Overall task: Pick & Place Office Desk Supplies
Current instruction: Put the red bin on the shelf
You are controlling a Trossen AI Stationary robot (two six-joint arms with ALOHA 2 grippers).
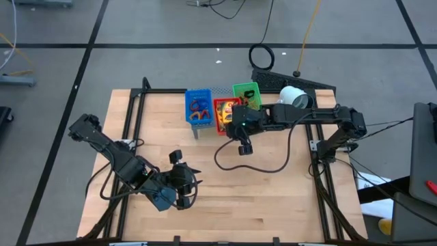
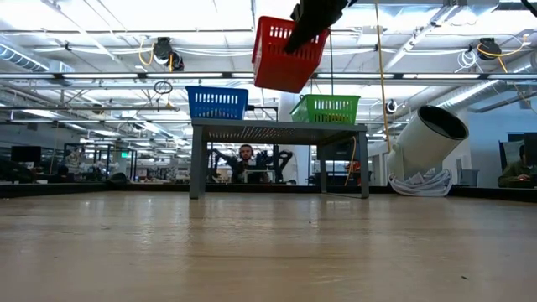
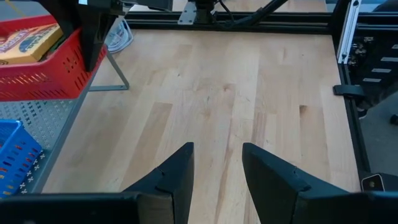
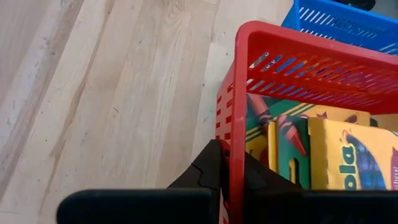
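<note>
A red basket [image 2: 288, 53] with yellow-and-green packets [image 4: 339, 155] inside hangs tilted above the grey perforated shelf [image 2: 281, 130]; my right gripper [image 4: 230, 158] is shut on its wall. A blue basket [image 1: 198, 108] with rubber-band loops and a green basket [image 1: 247, 94] stand on the shelf, one on either side of the red one. My left gripper [image 3: 217, 171] is open with nothing between its fingers, above the bare wood near the table's front left [image 1: 186, 186]. My right gripper pinches the red basket's side wall [image 4: 237, 134] just below the rim, one finger inside the basket and one outside [image 4: 208, 165]. It comes slanting down from the table's right. The basket is lifted clear of the shelf and hangs tilted below the fingers [image 2: 306, 25].
A white round device [image 2: 428, 138] with a dark opening lies at the table's back right, beside the shelf. A black cable [image 1: 252, 164] loops over the table's middle. Black frame rails [image 1: 133, 116] run along the table's sides. Bare wood stretches in front of the shelf.
</note>
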